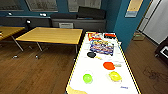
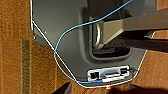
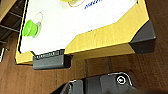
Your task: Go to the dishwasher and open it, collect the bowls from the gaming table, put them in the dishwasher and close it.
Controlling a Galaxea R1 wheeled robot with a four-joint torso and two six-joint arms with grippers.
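Note:
The gaming table (image 1: pixel 82 62), long with a white top and yellow edging, runs away from me just right of centre in the head view. On its near end lie three bowls: an orange-red one (image 1: pixel 109 65), a yellow-green one (image 1: pixel 87 78) and a yellower one (image 1: pixel 115 76). Colourful game boxes (image 1: pixel 102 46) lie at its far end. The right wrist view looks onto the table's near end (image 3: pixel 105 37), with the green bowl (image 3: pixel 29 28) on the white top. The left wrist view looks down on my own grey base (image 2: pixel 65 32) with a blue cable (image 2: pixel 58 47) over wooden floor.
A black paddle-like thing (image 1: pixel 91 54) lies mid-table. Yellow-wood tables (image 1: pixel 51 35) stand to the left, with dark cabinets (image 1: pixel 77 23) along the teal back wall. Wooden floor (image 1: pixel 32 72) lies open on the left. Dark furniture (image 1: pixel 163 51) stands at the right edge.

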